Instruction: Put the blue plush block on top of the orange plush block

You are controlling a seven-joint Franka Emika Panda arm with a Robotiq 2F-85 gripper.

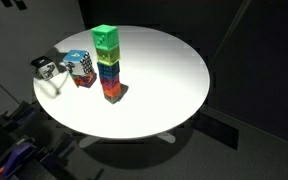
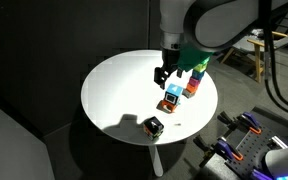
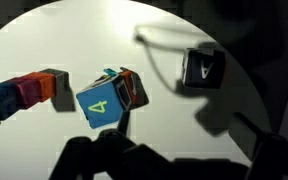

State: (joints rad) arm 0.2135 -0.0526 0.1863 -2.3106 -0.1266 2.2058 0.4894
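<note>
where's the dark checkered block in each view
In an exterior view: the dark checkered block sits near the left edge of the table.
In an exterior view: the block is near the front edge.
Wrist view: the block is at upper right.
Shared landmark: the tall coloured stack.

plenty of bare room across the table [image 2: 114, 85]; hemmed by the tall stack [image 2: 194, 72] just beside the orange plush block [image 2: 169, 105]; open gap toward the black plush block [image 2: 154, 126] near the rim.
</note>
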